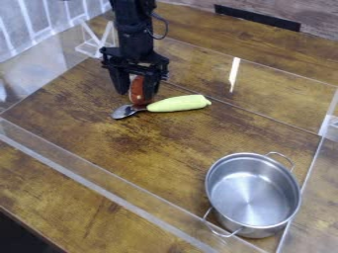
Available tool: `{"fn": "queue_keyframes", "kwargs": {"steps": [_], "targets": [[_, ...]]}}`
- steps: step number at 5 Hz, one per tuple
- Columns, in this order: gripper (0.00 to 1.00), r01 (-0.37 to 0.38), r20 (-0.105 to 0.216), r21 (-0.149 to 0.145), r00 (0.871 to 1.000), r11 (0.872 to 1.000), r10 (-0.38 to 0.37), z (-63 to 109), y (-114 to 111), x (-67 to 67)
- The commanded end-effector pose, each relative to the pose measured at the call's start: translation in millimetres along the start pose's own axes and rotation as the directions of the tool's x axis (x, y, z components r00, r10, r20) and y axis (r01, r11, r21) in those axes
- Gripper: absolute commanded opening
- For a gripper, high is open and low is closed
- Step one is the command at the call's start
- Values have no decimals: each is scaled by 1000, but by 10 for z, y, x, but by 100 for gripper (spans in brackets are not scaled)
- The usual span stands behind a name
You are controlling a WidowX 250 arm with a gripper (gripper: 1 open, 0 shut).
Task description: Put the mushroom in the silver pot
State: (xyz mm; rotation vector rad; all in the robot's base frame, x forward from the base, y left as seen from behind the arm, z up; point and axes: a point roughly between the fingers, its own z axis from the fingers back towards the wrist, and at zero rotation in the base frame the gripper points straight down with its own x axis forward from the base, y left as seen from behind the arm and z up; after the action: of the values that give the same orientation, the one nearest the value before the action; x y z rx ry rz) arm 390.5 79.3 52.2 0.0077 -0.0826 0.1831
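Observation:
The mushroom (137,95), with its reddish-brown cap, stands on the wooden table at the upper left. My gripper (137,89) points straight down over it, and its black fingers (119,79) are still open, one on each side of the mushroom. The mushroom still rests at table level. The silver pot (251,192), shiny and round with two loop handles, sits empty at the lower right, far from the gripper.
A spoon's yellow-green handle (179,102) lies just right of the mushroom, and its small grey metal bowl (125,112) lies just in front of the mushroom. Low clear plastic walls (93,178) fence the work area. A grey wall with a white brick pattern is at the far left.

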Motion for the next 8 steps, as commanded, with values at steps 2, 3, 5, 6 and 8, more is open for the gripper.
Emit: {"fn": "queue_keyframes", "kwargs": {"steps": [2,3,5,6,8], "targets": [[0,-6,132,-9,991,1000,7,644,-40,76],[0,17,192,-20,981,1000,-13,1020,-204,31],[0,90,233,-46,969,995,-77,1206,-560,-178],[0,160,205,-82,969,984,-140,1142,-914,-350],[0,285,144,-114,953,952,-268,969,-1486,-727]]}}
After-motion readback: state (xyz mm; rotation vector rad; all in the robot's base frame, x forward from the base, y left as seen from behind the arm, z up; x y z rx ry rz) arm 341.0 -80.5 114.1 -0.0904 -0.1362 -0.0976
